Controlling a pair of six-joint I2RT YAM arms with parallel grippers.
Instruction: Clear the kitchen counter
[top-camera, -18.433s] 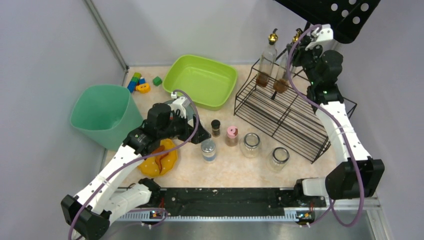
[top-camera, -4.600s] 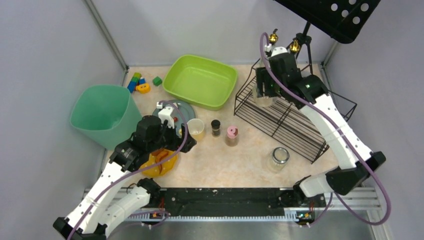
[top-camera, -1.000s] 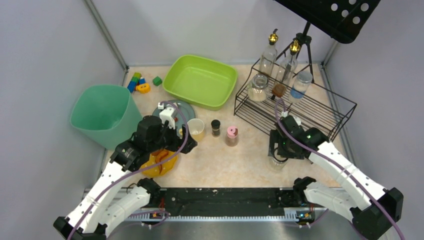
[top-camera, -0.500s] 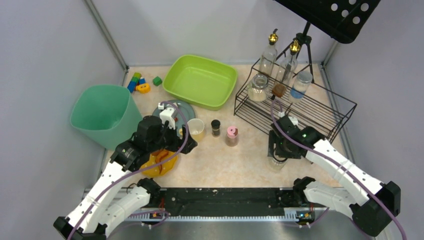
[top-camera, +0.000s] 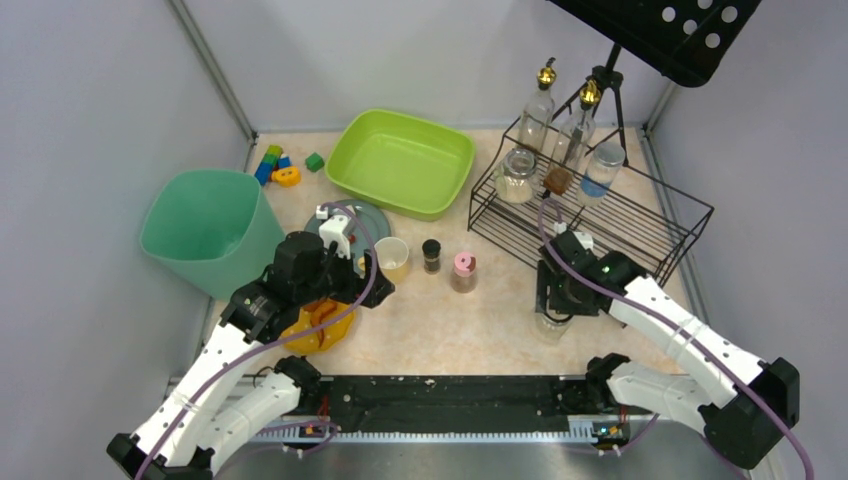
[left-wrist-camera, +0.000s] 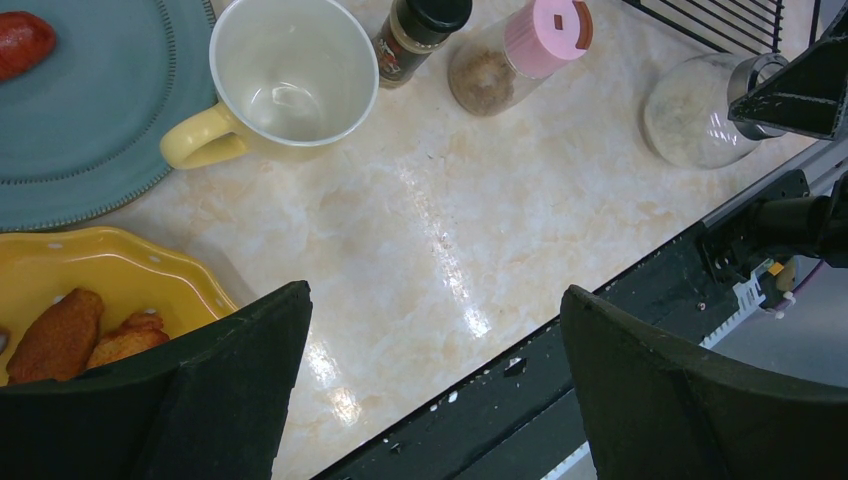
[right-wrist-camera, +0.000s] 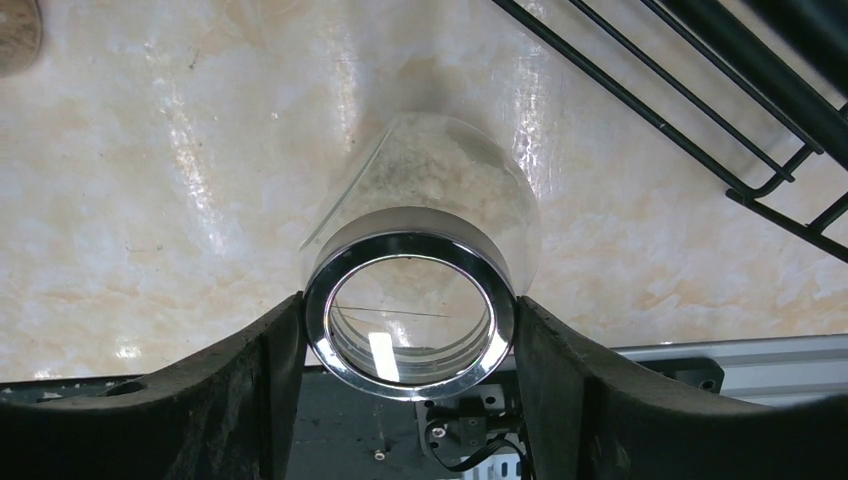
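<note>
Right wrist view shows what the top view hides: the right gripper (right-wrist-camera: 408, 335) is pinching a glass jar (right-wrist-camera: 440, 190) at its metal rim, with one finger (right-wrist-camera: 255, 400) against each side. In the top view this jar (top-camera: 550, 326) is almost covered by the wrist. Whether the jar stands on the kitchen counter (right-wrist-camera: 150, 200) or hangs above it I cannot tell.

The left wrist view shows the left gripper (left-wrist-camera: 435, 310) spread wide over the beige counter, which lies under all the things. Near it are a mug (left-wrist-camera: 285, 75) and a yellow plate (left-wrist-camera: 150, 275) with fried pieces. This plate is cut off at the edge, and the arm partly covers it from above. Only the top view shows the green basin (top-camera: 400, 160).
</note>
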